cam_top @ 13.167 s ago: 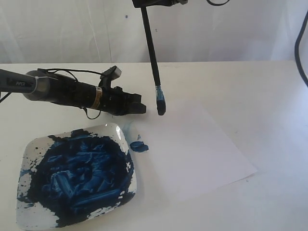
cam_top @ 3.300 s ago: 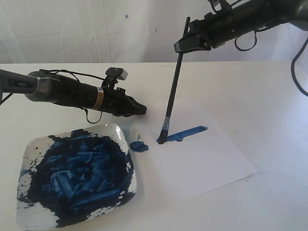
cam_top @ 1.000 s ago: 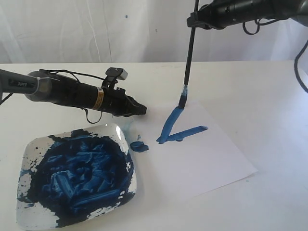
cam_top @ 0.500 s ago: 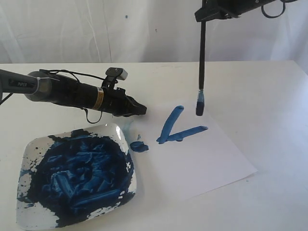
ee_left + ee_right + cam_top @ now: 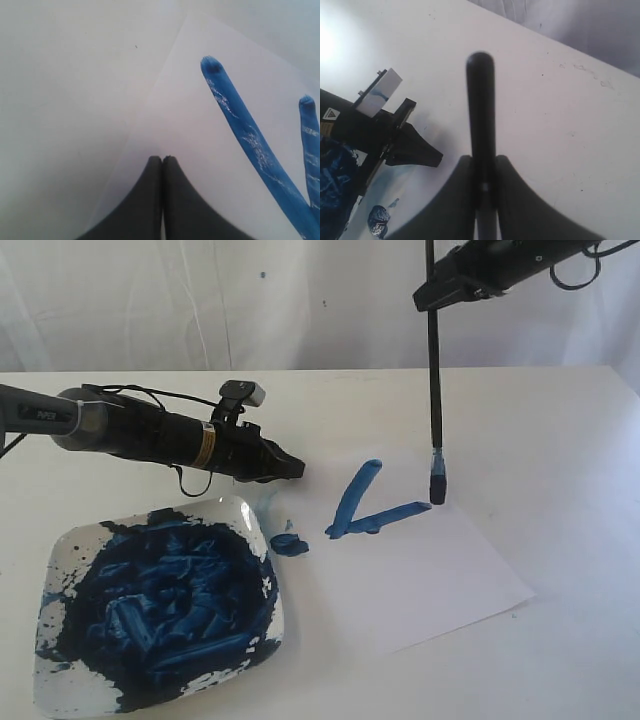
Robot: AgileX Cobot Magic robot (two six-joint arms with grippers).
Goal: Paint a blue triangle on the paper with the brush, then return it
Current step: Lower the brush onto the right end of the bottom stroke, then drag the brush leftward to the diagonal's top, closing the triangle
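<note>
The white paper [image 5: 420,570] lies on the table. On it, two thick strokes of the blue triangle [image 5: 352,502] meet in a V. The brush [image 5: 435,390] hangs upright, its blue-smeared tip at the right end of the lower stroke; whether it touches, I cannot tell. My right gripper [image 5: 432,292] is shut on the black handle [image 5: 481,115], high above the sheet. My left gripper [image 5: 292,469] is shut and empty, its fingertips [image 5: 155,162] resting on the paper [image 5: 190,125] near its left corner, beside the strokes [image 5: 240,130].
A square white plate [image 5: 232,510] smeared thick with blue paint sits at the front left. A small blue paint blob [image 5: 289,544] lies between plate and paper. The left arm [image 5: 130,430] stretches in from the left, and a white curtain hangs behind.
The brush lifted off the top of the left stroke. It then moved right and came down at the right end of the lower stroke. The left arm stayed still meanwhile.
</note>
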